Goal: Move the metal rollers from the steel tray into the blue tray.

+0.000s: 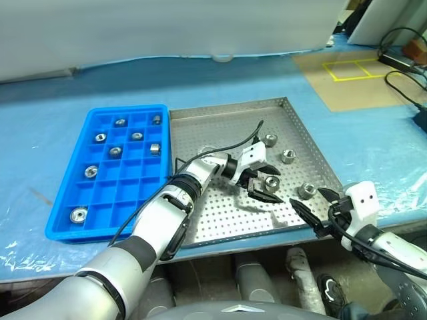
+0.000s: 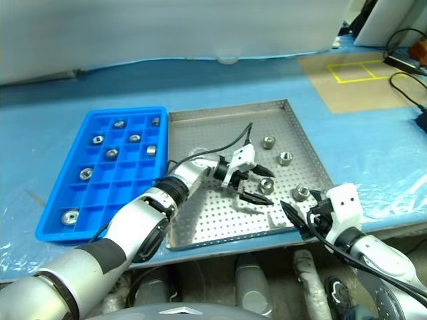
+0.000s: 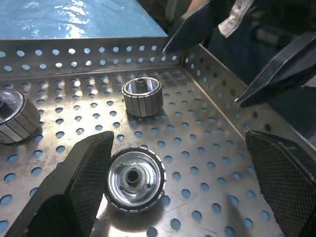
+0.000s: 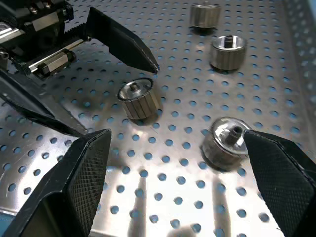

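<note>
Blue plastic sheeting covers the table (image 1: 60, 113), and on it the blue tray (image 1: 67, 230) lies left of the steel tray (image 1: 227, 113), their long edges just beside each other. Eight metal rollers sit in separate compartments of the blue tray, among them one in the near left corner (image 1: 79, 215) and one in the far row (image 1: 121, 122). Four more metal rollers rest on the perforated floor on the right side of the steel tray: two toward the far side (image 1: 271, 140) (image 1: 288, 157), one in the middle (image 1: 272, 183) and one near the right rim (image 1: 307, 189). Reaching in from the left, the left claw (image 1: 264, 183) hovers low over the steel tray, released, its black fingers spread either side of the middle roller (no contact visible). Beyond the tray's near right corner, the right claw (image 1: 311, 210) is also released and empty, pointing toward the roller near the rim.
</note>
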Controlling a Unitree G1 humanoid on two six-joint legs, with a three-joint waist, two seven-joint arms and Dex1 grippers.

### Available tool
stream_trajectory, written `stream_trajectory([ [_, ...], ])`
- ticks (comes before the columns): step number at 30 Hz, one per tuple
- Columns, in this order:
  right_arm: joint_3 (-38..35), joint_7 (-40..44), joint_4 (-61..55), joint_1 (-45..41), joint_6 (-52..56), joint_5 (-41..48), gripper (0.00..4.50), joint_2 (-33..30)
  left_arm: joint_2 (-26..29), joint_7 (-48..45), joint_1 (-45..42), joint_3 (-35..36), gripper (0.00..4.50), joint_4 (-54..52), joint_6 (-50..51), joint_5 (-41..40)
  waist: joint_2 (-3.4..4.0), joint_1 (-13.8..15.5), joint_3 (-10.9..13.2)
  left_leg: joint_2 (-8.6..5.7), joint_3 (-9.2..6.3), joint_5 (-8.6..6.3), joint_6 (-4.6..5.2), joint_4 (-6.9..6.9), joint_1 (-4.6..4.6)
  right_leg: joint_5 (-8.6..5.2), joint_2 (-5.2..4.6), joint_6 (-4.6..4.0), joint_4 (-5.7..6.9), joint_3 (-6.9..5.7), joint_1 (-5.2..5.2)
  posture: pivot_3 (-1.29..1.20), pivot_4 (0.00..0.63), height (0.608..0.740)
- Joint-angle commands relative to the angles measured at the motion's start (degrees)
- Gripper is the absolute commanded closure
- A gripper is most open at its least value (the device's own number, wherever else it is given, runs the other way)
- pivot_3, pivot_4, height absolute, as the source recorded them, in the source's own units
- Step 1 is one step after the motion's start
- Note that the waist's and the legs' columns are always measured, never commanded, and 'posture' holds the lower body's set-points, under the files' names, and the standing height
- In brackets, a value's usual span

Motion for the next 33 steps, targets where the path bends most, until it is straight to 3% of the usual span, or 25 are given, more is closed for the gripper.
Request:
stream_trajectory([
  [1,-2.95,-1.25,-5.04,2.62,-1.32,0.66,0.0,1.43,-5.06,5.78,-2.52,-1.25,0.03,1.23,-2.66,2.92,0.0,-1.4,0.0,-0.01,0.0,-0.03,0.02,0.03,0.02,-0.01,-0.01,0.02,-0.04,0.0,0.03,-0.9,0.15,0.74],
  [5,-3.86,-1.83,-6.74,5.15,-1.85,0.69,0.0,2.47,-5.74,8.46,-2.65,-2.14,0.03,2.38,-2.86,4.91,-0.01,-4.56,0.01,-0.08,-0.05,-0.22,0.12,0.28,0.03,-0.07,-0.11,0.13,-0.2,-0.02,0.24,-0.92,0.15,0.74],
  [13,-2.89,-0.62,-5.62,2.14,-1.56,1.58,0.0,0.2,-5.35,8.41,-2.33,0.91,2.58,2.29,1.21,2.72,-0.04,-9.51,0.02,-0.88,-0.16,-0.55,0.64,0.67,-0.16,-0.2,-1.0,0.52,-0.51,-0.11,0.51,-0.86,0.15,0.74],
  [23,1.26,2.86,-1.68,-7.6,0.27,4.97,0.0,-4.15,-2.35,9.2,-2.97,9.03,2.58,-1.36,6.38,-4.57,-0.03,-10.58,0.01,-1.47,-0.22,-0.71,0.92,0.73,-0.23,-0.16,-1.67,0.6,-0.5,-0.44,0.66,-0.75,0.15,0.74],
  [33,9.61,7.55,5.6,-19.24,-0.18,5.41,0.0,-6.1,3.58,9.17,0.46,12.19,2.58,-12.3,10.52,-7.84,-0.02,-9.08,0.01,-1.66,-0.25,-0.89,1.23,0.72,-0.25,0.07,-1.96,0.24,-0.48,-0.65,0.89,-0.58,0.15,0.74],
])
